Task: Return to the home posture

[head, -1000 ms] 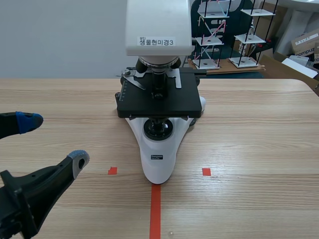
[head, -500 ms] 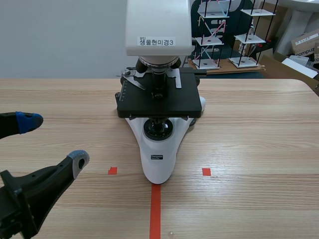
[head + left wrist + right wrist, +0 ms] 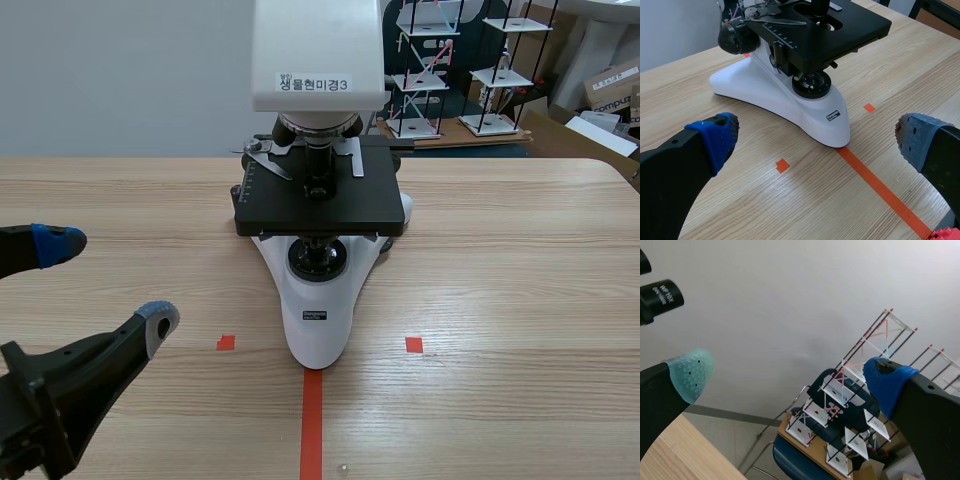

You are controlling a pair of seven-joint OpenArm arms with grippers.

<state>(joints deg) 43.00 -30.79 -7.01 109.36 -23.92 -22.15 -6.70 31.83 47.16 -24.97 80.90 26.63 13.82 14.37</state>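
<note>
left jaws: spread wide, empty
right jaws: wide too, empty
microscope [image 3: 765, 95]: sat ahead of left jaws
risk: could've clipped its base swinging home sloppy

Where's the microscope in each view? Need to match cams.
Scene view: microscope, centre; tape line runs from its base toward the robot.
Left wrist view: ahead of the open left claw, same tape line at its base.
Right wrist view: only a black eyepiece, probably its, beside the right claw.
Shared landmark: tape line (scene, left wrist).
</note>
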